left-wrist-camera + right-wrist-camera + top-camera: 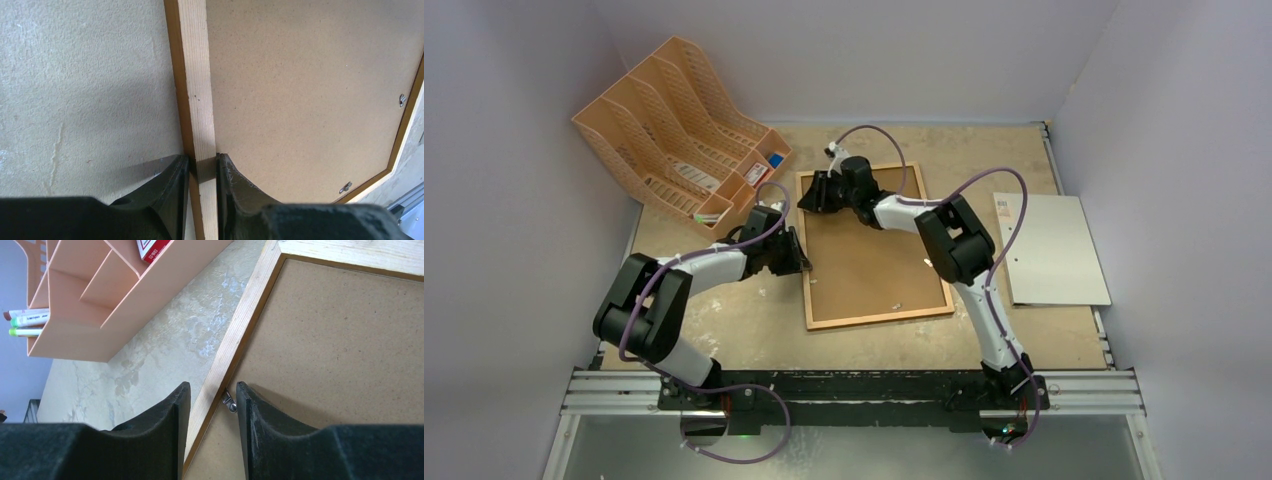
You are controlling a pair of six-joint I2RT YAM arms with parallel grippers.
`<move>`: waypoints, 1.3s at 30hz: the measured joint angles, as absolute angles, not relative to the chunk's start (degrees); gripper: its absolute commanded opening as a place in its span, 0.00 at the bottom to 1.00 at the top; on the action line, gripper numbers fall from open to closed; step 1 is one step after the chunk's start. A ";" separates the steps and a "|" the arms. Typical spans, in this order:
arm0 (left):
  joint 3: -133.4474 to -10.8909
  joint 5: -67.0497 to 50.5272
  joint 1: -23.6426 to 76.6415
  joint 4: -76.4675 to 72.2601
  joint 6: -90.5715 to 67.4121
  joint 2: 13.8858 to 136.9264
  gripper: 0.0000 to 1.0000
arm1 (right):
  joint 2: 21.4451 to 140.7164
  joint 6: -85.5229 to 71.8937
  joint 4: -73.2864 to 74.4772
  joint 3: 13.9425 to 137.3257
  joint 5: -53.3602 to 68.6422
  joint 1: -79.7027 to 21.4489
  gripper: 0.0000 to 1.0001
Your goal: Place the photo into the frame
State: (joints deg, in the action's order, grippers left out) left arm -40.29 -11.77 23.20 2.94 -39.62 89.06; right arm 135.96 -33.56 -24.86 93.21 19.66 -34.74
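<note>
The frame (879, 317) lies face down in the middle of the table, with a brown fibreboard backing panel (869, 260) filling it. My left gripper (804, 262) is shut on the frame's left rail (197, 75), one finger outside the rail and one on the backing side. My right gripper (809, 195) is open near the far left corner. It straddles the same rail (240, 335) with gaps on both sides, and a small metal tab (229, 402) sits just inside its right finger. The photo is not visible in any view.
An orange-tan file rack (679, 130) stands at the far left, holding markers (27, 320) and small boxes. A stiff pale grey-white sheet (1049, 250) lies at the right edge. More metal tabs (345, 187) hold the backing along the frame's other rails.
</note>
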 measured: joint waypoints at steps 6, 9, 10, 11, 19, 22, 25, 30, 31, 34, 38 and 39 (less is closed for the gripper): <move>-40.29 -11.77 23.20 2.98 -39.62 89.06 0.04 | 136.55 -30.13 -25.61 93.41 23.79 -34.33 0.42; -40.32 -11.77 23.20 3.03 -39.62 89.06 0.04 | 137.16 -28.38 -25.08 94.37 25.69 -34.04 0.42; -40.34 -11.77 23.20 3.05 -39.62 89.06 0.04 | 137.49 -27.86 -24.80 94.94 26.46 -34.04 0.42; -40.38 -11.77 23.20 3.11 -39.62 89.06 0.04 | 137.78 -27.51 -24.62 95.39 26.94 -33.91 0.42; -40.40 -11.77 23.22 3.14 -39.59 89.10 0.03 | 139.46 -25.45 -24.69 97.49 29.85 -33.69 0.42; -40.49 -11.77 23.22 3.22 -39.59 89.14 0.03 | 139.46 -25.32 -24.69 97.49 30.02 -33.69 0.42; -40.66 -11.75 23.22 3.51 -39.57 89.23 0.03 | 139.46 -25.26 -24.95 97.27 30.02 -33.69 0.42; -40.84 -11.75 23.22 3.73 -39.42 89.30 0.03 | 139.26 -25.04 -26.74 96.01 30.00 -33.69 0.42; -40.93 -11.75 23.22 3.84 -39.40 89.36 0.03 | 139.15 -24.84 -27.16 95.68 30.02 -33.74 0.42; -41.12 -11.75 23.22 4.01 -39.40 89.47 0.03 | 138.74 -24.23 -28.27 94.54 30.04 -33.78 0.42; -41.36 -11.77 23.20 4.25 -39.38 89.62 0.03 | 138.02 -23.53 -29.04 93.17 30.61 -33.80 0.42; -41.43 -11.77 23.20 4.36 -39.38 89.69 0.03 | 137.93 -23.35 -29.02 93.01 30.85 -33.80 0.42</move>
